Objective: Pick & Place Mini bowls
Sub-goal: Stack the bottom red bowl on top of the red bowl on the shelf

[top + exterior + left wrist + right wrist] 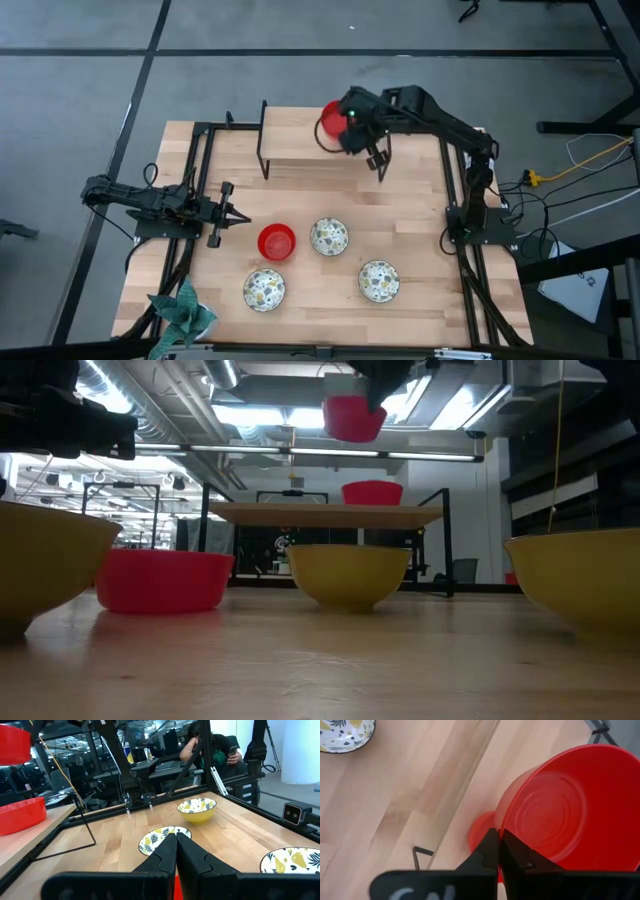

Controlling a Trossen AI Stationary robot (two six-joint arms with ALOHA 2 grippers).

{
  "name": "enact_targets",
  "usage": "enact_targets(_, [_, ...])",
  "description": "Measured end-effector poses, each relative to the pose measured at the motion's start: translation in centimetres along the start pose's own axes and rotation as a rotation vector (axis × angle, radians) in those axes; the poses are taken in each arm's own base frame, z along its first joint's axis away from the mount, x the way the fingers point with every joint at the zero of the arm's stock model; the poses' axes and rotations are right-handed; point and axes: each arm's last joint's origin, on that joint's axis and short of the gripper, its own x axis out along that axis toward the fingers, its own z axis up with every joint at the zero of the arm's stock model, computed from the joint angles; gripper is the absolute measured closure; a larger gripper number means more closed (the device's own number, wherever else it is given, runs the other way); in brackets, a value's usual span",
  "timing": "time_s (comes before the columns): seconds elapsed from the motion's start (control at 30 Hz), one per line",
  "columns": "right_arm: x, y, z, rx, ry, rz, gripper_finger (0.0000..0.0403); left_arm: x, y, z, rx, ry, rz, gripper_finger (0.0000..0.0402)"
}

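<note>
My right gripper (498, 837) is shut on a plain red mini bowl (332, 121) and holds it in the air over the wooden shelf (290, 140) at the table's far side. A second red bowl (372, 492) stands on that shelf, below the held one (354, 418). A third red bowl (277, 241) and three white patterned bowls (329, 237) (265, 289) (379, 281) stand on the table's near half. My left gripper (238, 216) is shut and waits at the table's left, just left of the third red bowl. My right gripper pinches the red bowl by its rim (506, 822), one finger inside the bowl and one outside. The bowl is lifted clear above the shelf and sits slightly tilted in the hold, beside the gripper, with its hollow (555, 810) facing the wrist camera.
A teal leafy object (185, 310) lies at the table's near left corner. Black frame rails (200, 180) run along the table's left and right sides. A person (212, 745) sits in the room beyond the table. Bare wood lies between the shelf and the bowls.
</note>
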Motion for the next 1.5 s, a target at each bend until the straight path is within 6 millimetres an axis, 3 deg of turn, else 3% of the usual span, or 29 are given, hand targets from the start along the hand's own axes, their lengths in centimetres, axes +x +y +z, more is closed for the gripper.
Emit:
enact_targets(0.33, [1.1,-2.3,-3.3,0.074,0.007,0.038,0.0399,0.0,0.0,0.0,0.0,0.0,0.0,0.0398])
enact_targets(0.7, [5.3,-2.8,-5.2,0.091,0.05,0.13,0.0398,0.0,0.0,0.0,0.0,0.0,0.0,0.0398])
enact_targets(1.17, [8.2,-2.0,-6.0,0.09,0.081,0.217,0.0399,0.0,0.0,0.0,0.0,0.001,0.0,0.0398])
enact_targets(1.5, [8.4,-2.0,-6.1,0.093,0.082,0.217,0.0399,0.0,0.0,0.0,0.0,0.0,0.0,0.0398])
